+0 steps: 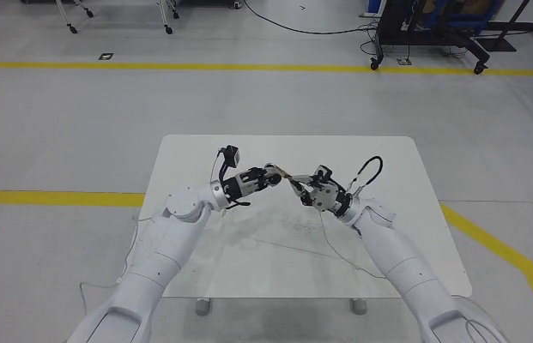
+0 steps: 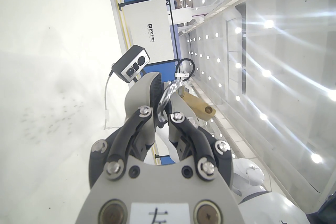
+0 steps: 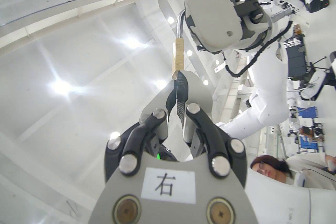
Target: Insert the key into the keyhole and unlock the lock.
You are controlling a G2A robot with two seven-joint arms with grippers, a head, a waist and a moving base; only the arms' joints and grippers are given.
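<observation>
- Top view: your two arms were nose to nose above the middle of the white counter (image 1: 378, 171). The left claw (image 1: 268, 177) and the right claw (image 1: 305, 187) faced each other. The brass lock (image 1: 283, 176) was held in the air between them, off the counter.
- Left wrist view: your left claw (image 2: 168, 91) was clenched on the silver shackle (image 2: 180, 90). The lock (image 2: 199, 107) jutted out just beyond its fingers.
- Right wrist view: your right claw (image 3: 178, 77) was pinched tight, with its tips right at the lower end of the lock (image 3: 178, 54). The key could not be made out, so you could not tell whether it sat in the keyhole.
- Progress, as a judgement: the lock was gripped and the claws were lined up. Insertion was already done, and the lock was unlocked, with one end of its shackle out of its hole.
</observation>
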